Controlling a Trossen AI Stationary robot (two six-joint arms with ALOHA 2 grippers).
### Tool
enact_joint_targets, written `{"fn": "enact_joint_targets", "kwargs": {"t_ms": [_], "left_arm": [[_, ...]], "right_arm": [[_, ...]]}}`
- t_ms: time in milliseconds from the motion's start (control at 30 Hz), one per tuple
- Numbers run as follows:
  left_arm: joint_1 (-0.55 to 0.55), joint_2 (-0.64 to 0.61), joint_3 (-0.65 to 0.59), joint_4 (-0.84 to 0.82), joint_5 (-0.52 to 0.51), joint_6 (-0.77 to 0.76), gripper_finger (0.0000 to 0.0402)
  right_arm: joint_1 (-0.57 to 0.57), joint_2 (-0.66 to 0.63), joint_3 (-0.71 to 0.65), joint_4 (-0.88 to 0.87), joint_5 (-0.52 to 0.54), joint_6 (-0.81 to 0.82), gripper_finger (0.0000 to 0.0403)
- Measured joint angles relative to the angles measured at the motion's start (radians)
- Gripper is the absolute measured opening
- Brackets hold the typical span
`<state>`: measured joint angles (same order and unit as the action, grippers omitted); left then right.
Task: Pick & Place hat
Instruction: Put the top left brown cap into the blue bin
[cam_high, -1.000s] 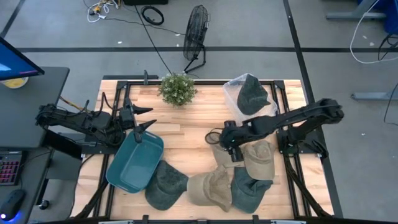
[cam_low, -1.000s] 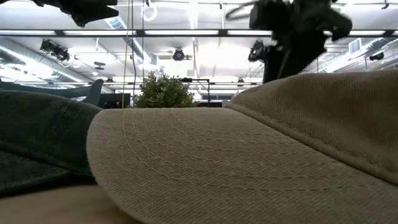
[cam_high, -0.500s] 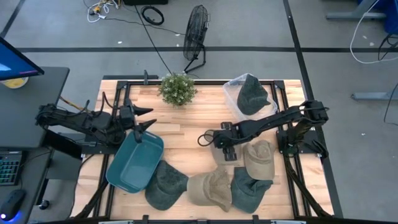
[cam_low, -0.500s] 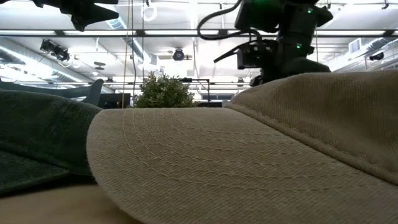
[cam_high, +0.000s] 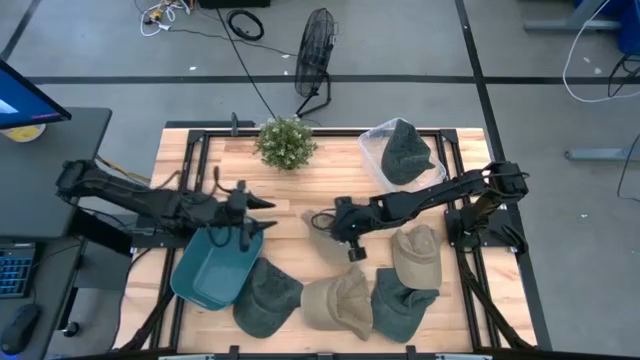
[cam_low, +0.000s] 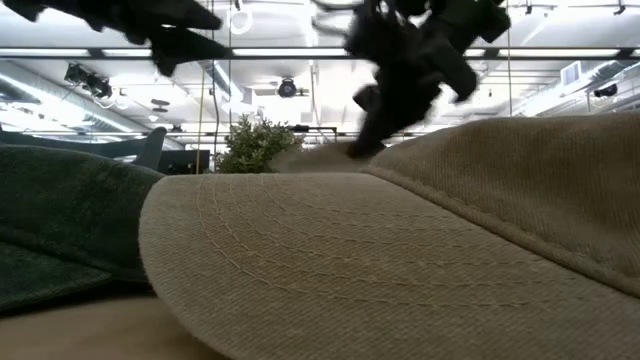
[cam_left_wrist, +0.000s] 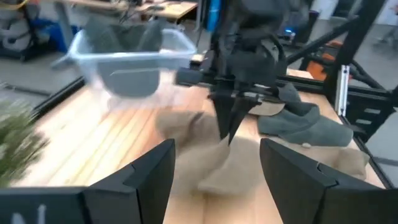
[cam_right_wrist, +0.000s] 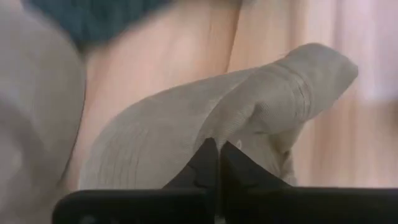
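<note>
My right gripper is shut on a beige hat over the middle of the table. The hat also shows in the left wrist view and in the right wrist view. My left gripper is open and empty above the far right corner of a teal bin, its fingers pointing toward the hat. Several more hats lie along the near edge: dark green, beige, dark teal and beige. My right gripper pinches a bunched fold of the beige hat's cloth between its two shut fingers. The fingers come from above, pointing down. The hat hangs crumpled below them, and its lower part seems to lie on the table.
A clear bin with a dark green hat stands at the far right. A potted plant stands at the far edge. Bare wood lies between the plant and the two grippers. A beige brim fills the low view.
My right gripper has gone toward the table's left with the beige hat, which has come away from the hats at the near right and now hangs crumpled at the table's middle. My left gripper has reached toward the table's right, over the teal bin's corner.
</note>
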<state>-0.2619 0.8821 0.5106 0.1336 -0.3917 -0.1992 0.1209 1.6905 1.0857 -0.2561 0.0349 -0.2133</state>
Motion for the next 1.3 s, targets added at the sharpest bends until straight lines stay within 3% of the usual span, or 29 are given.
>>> {"fn": "enact_joint_targets", "kwargs": {"t_ms": [133,400,567,700,867,1100,1300], "left_arm": [[0.0,0.128,0.0,0.173,0.055,0.084,0.0238],[0.002,0.332,0.001,0.388,0.082,0.141,0.0238],[0.002,0.43,0.001,0.453,0.082,0.144,0.0238],[0.002,0.468,0.001,0.46,0.083,0.144,0.0238],[0.002,0.492,0.001,0.462,0.157,0.13,0.0238],[0.006,0.494,0.001,0.384,0.177,0.048,0.0237],[0.006,0.494,0.001,0.385,0.209,0.052,0.0183]], "right_arm": [[-0.004,0.0,0.001,0.119,-0.002,-0.052,0.0006],[-0.009,0.0,0.001,0.153,-0.005,-0.07,0.0002],[-0.007,0.0,0.001,0.188,-0.14,-0.156,0.0001],[-0.004,0.0,0.001,0.224,-0.211,-0.194,0.0001],[-0.009,0.0,0.001,0.23,-0.209,-0.218,0.0002],[-0.005,0.0,0.001,0.277,-0.203,-0.371,0.0004],[-0.006,0.0,0.001,0.304,-0.147,-0.382,0.0005]]}}
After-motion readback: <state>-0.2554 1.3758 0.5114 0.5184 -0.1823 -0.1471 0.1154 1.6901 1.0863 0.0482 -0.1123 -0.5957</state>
